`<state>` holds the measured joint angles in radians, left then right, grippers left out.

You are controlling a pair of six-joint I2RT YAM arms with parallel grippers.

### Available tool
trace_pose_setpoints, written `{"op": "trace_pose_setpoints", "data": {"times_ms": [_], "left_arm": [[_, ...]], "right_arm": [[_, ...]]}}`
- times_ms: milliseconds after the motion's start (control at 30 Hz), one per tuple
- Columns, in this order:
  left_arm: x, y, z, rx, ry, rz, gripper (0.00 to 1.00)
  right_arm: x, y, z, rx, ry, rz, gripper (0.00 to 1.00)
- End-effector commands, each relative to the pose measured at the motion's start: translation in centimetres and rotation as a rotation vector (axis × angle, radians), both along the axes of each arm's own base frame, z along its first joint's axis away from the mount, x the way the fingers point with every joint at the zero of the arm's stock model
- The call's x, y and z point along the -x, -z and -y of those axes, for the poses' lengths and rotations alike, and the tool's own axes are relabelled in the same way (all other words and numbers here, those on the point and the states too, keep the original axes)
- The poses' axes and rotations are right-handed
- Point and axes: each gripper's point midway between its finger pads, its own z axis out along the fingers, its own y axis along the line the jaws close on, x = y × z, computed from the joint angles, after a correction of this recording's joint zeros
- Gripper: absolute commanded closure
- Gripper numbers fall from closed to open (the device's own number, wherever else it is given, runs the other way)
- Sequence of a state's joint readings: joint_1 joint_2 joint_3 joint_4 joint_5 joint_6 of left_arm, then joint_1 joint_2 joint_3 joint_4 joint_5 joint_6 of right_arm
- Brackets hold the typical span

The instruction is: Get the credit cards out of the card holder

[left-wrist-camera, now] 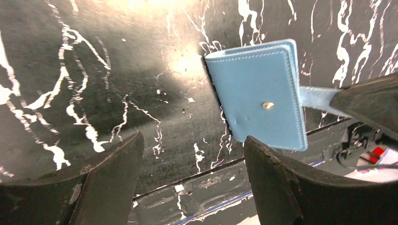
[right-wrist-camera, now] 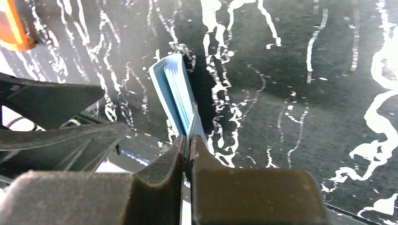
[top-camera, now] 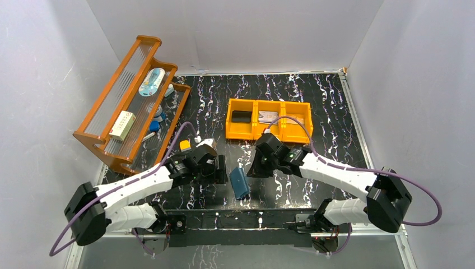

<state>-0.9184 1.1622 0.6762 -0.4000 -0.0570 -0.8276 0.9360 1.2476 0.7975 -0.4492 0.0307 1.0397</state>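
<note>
Teal, likely light and floppy, the card holder (left-wrist-camera: 256,91) is pinched by its thin tab (left-wrist-camera: 317,97) in the right gripper (right-wrist-camera: 187,143); the left gripper (left-wrist-camera: 192,159) gapes apart beside it.

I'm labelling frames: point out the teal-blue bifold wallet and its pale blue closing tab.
teal-blue bifold wallet (left-wrist-camera: 256,89): left wrist view, middle of the outer cover.
pale blue closing tab (left-wrist-camera: 319,98): left wrist view, middle of the strap.

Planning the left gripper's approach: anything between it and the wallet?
Nothing visible. The open left gripper faces the wallet with only bare table between them. The right gripper pinches the wallet's tab on the far side, clear of that path.
</note>
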Motion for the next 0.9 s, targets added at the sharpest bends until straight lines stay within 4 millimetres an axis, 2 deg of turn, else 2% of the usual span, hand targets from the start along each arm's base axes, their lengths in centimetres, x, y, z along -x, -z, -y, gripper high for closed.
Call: {"op": "trace_pose_setpoints", "data": {"times_ms": [0, 133, 233, 433, 733, 867], "left_arm": [[-1.6, -2.7, -2.9, -0.052, -0.13, 0.114, 0.22], [-1.9, -4.5, -5.0, -0.056, -0.212, 0.177, 0.21], [-2.0, -5.6, -6.2, -0.044, -0.265, 0.217, 0.17], [-1.6, -6.1, -7.0, -0.027, -0.285, 0.226, 0.15], [-1.6, -6.0, -6.2, -0.037, -0.261, 0.199, 0.15], [-1.9, -6.3, -6.1, -0.035, -0.261, 0.208, 0.15]], "right_arm": [[-0.3, -3.9, -4.0, -0.166, -0.102, 0.026, 0.99], [-0.1, -5.2, -6.5, -0.252, -0.17, 0.02, 0.98], [0.0, -5.3, -7.9, -0.291, -0.197, 0.006, 0.98], [-0.6, -4.0, -7.8, -0.256, -0.165, -0.006, 0.98], [-0.2, -7.5, -8.6, -0.371, -0.204, 0.041, 0.96], [-0.5, -7.1, -7.7, -0.332, -0.154, 0.046, 0.97]]}}
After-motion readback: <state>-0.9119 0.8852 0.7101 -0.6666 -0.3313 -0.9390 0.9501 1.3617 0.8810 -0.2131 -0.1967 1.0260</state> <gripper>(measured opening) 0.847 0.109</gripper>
